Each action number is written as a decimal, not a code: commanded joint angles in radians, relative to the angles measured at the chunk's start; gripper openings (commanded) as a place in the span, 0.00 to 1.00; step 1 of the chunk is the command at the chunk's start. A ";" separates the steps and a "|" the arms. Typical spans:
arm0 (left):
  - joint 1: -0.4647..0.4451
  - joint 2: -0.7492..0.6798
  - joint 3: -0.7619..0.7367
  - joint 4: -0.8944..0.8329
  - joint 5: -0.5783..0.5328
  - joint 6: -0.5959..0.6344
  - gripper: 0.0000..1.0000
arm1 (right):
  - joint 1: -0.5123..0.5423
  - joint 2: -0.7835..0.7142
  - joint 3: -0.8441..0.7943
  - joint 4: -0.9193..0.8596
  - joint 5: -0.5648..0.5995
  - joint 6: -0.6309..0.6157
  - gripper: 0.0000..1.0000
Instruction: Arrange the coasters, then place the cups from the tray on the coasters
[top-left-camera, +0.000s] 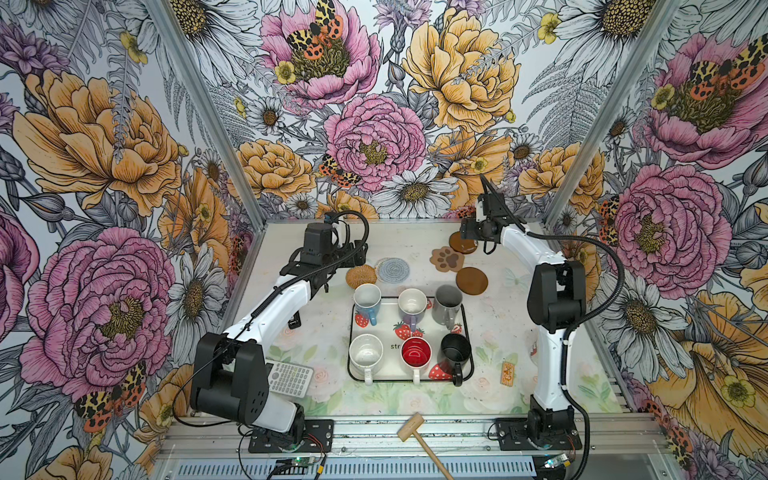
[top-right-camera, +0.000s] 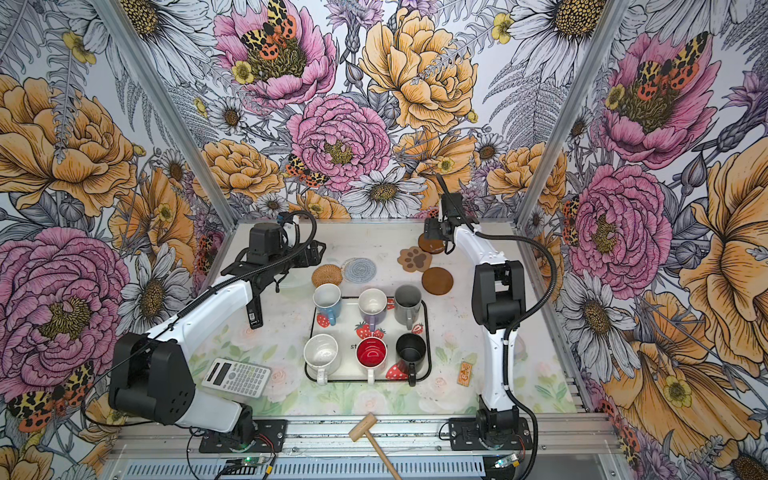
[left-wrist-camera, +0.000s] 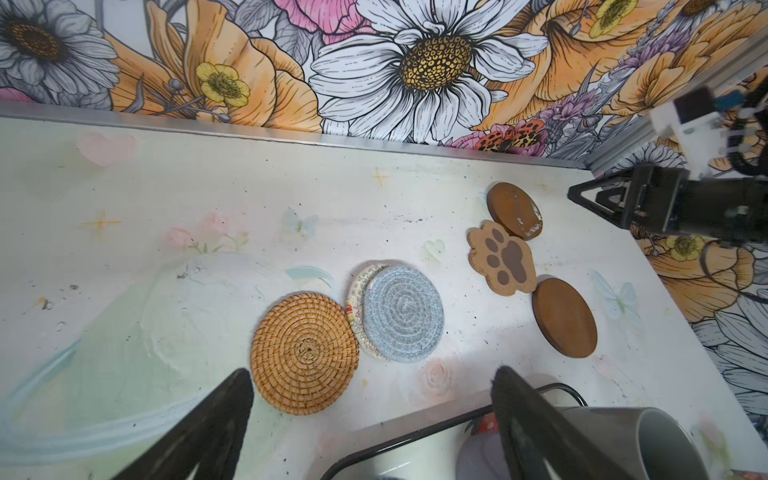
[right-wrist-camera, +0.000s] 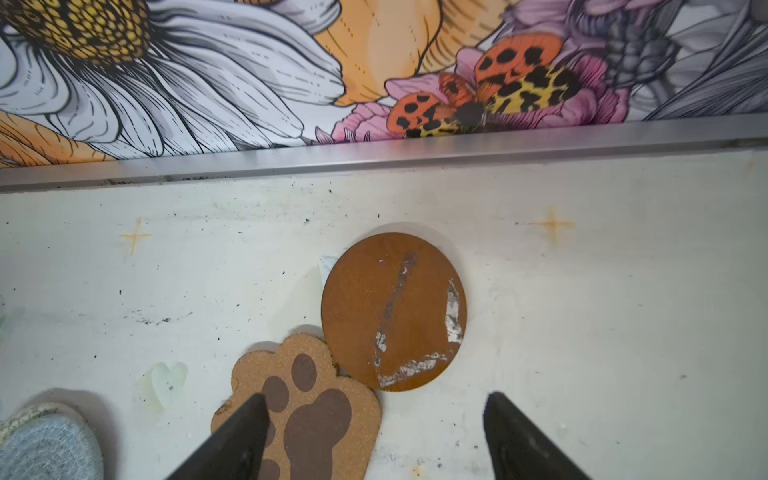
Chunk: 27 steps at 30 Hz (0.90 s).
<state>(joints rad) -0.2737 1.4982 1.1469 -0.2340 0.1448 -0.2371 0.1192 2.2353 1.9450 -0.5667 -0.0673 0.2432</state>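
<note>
Coasters (top-left-camera: 392, 269) clustered | left end effector (left-wrist-camera: 372, 372) wide beside tan round (left-wrist-camera: 305, 353) | right end effector (right-wrist-camera: 376, 395) wide, apparently above brown disc (right-wrist-camera: 392, 311)

The pale floral table (top-left-camera: 498, 328) bears the tray (top-left-camera: 388, 328), 6 coasters (top-left-camera: 471, 281), a calculator (top-left-camera: 289, 378) and an orange card (top-left-camera: 507, 372).

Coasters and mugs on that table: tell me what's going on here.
Neither arm holds anything yet. The left claw is open by the tan woven coaster. The right claw is open over the scuffed brown disc, which touches the paw coaster. The grey-blue coaster covers part of a beige one. All six mugs sit on the tray.
</note>
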 joint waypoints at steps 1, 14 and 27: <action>-0.040 0.036 0.059 -0.003 0.024 -0.014 0.91 | 0.013 0.023 0.045 -0.074 -0.057 0.025 0.79; -0.182 0.169 0.175 -0.021 0.041 -0.008 0.90 | 0.027 0.125 0.139 -0.073 -0.027 0.009 0.79; -0.207 0.180 0.184 -0.054 0.009 0.003 0.90 | 0.054 0.366 0.463 -0.083 0.049 0.047 0.82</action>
<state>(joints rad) -0.4721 1.6665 1.3102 -0.2764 0.1692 -0.2367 0.1612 2.5767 2.3402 -0.6518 -0.0631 0.2733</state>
